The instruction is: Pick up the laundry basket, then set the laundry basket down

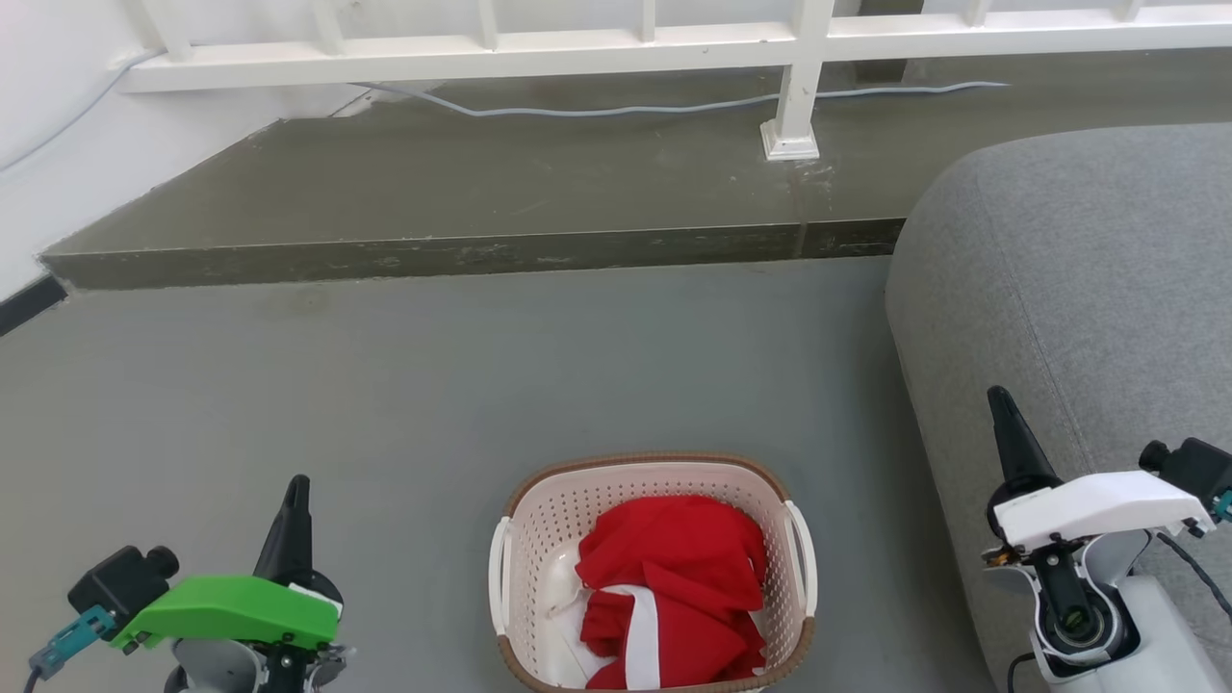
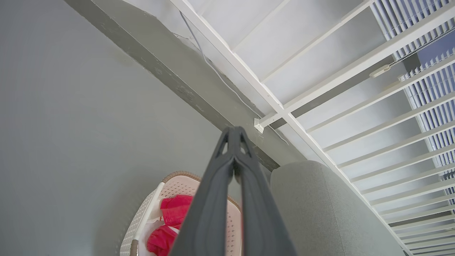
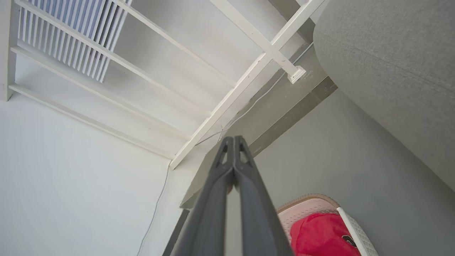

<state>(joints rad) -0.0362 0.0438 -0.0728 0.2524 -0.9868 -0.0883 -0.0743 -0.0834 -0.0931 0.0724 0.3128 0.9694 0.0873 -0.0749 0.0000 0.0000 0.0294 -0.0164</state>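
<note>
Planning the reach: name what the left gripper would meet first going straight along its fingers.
Probably the raised step: the left gripper's shut tips line up with its dark front face, though depth is unclear. The laundry basket lies off that line.

Cuts the laundry basket [image 1: 560,508] off at the near rim, midway between left gripper [image 1: 297,484] and right gripper [image 1: 997,397]. Hides part of it behind the left fingers [image 2: 209,206] (floor buried under red cloth [image 1: 674,560]).
</note>
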